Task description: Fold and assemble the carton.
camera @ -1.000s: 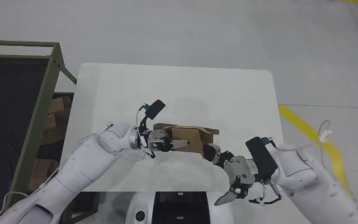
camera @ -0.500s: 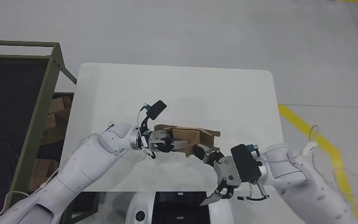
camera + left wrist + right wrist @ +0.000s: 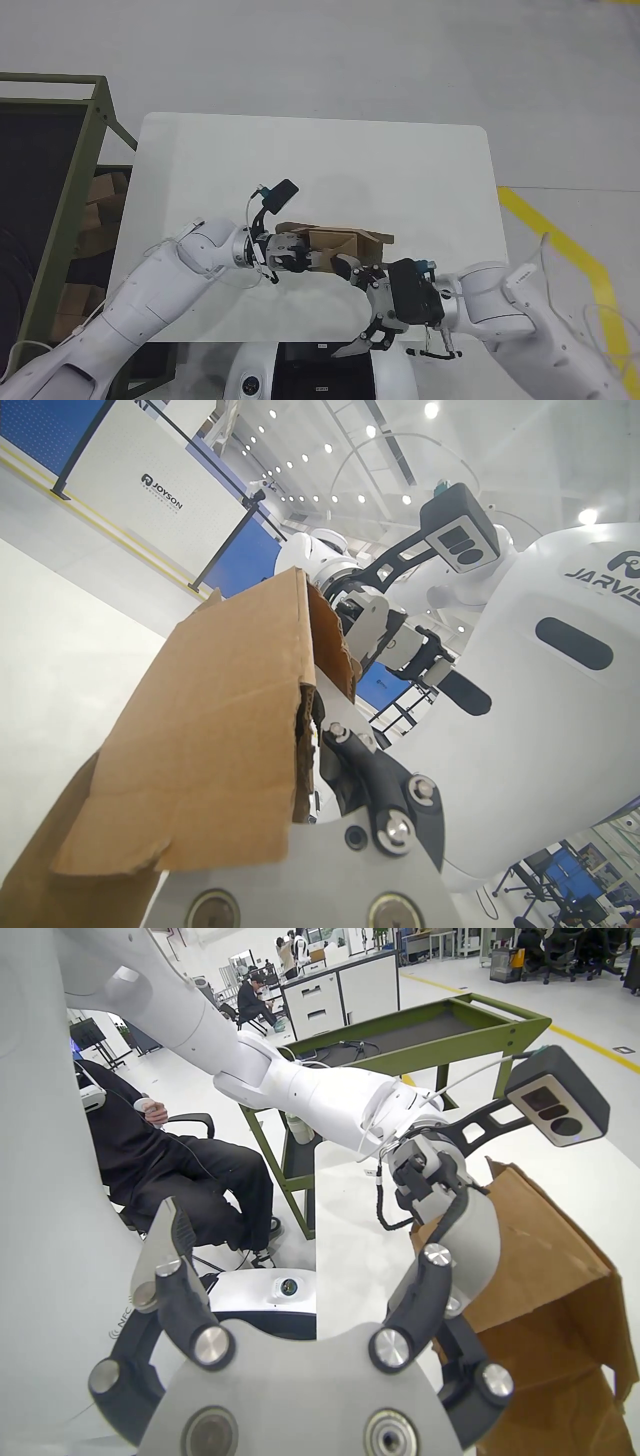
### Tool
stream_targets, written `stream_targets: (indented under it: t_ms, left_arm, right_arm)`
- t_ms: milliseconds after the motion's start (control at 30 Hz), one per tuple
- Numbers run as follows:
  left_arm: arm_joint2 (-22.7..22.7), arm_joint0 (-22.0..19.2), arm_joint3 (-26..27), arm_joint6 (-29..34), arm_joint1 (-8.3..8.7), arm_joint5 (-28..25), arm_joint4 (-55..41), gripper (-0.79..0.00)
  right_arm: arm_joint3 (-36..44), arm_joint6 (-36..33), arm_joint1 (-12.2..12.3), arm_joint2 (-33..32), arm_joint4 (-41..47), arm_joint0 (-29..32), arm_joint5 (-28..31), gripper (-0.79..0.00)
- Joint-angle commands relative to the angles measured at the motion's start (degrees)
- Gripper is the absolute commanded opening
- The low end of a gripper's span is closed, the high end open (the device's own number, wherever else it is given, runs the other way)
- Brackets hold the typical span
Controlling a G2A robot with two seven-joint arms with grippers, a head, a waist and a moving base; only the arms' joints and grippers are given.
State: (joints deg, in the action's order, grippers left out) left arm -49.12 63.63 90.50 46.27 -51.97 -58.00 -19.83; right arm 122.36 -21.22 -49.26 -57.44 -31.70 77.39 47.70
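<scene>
Surroundings: white table (image 3: 420,170). Beside its left edge stands a green cart (image 3: 100,100) with flat cardboard pieces (image 3: 100,195) stacked on a lower level. Yellow floor line (image 3: 545,228) runs off the right side.

Carton (image 3: 340,243): brown, part-opened, near the middle of the table's front half, flaps loose and edges torn. Left gripper (image 3: 303,256) is clamped on its left end, with a panel pinched between the fingers.

Right gripper (image 3: 348,306): jaws spread wide at the table's front edge. One finger lies at the carton's near side, just beside the left gripper; contact cannot be confirmed. The other finger hangs off the table's front edge. The left gripper takes up the carton's left end, right by that finger.

Change over the last second: right arm swung leftward along the front edge, bringing its gripper from the carton's right end to its near side. Carton and left gripper have held position
</scene>
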Motion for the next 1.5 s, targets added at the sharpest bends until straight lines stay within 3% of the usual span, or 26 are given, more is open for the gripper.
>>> stream_targets:
  t_ms: [0,267,567,800,1033,1267,1467]
  left_arm:
    - [0.0,0.0,0.0,0.0,0.01,0.0,0.0,-0.785]
    - [-0.3,0.2,0.4,0.0,0.19,0.0,-1.5,-0.785]
    - [1.4,-0.4,1.3,1.9,1.24,1.9,-7.0,-0.785]
    - [3.0,-1.5,2.2,3.1,2.59,3.1,-10.3,-0.785]
    - [4.1,-2.3,3.0,3.4,4.19,3.4,-12.6,-0.785]
    - [4.9,-3.0,3.3,2.7,5.80,2.7,-12.5,-0.785]
    - [5.5,-3.3,3.7,1.8,7.21,1.8,-11.5,-0.785]
  right_arm:
    - [-0.1,0.6,0.0,-0.6,-0.2,0.5,0.5,0.000]
    - [1.5,5.8,0.7,-6.6,-4.8,5.5,2.5,0.000]
    - [7.1,18.9,1.7,-19.2,-19.6,19.7,4.2,0.000]
    - [8.5,29.1,1.6,-26.8,-28.0,30.5,0.1,0.000]
    - [8.5,29.1,1.6,-26.8,-28.0,30.5,0.1,0.000]
    - [11.7,21.1,1.1,-24.7,-37.5,29.0,-9.3,0.000]
    - [12.3,20.2,0.6,-21.8,-46.5,28.5,-15.2,0.000]
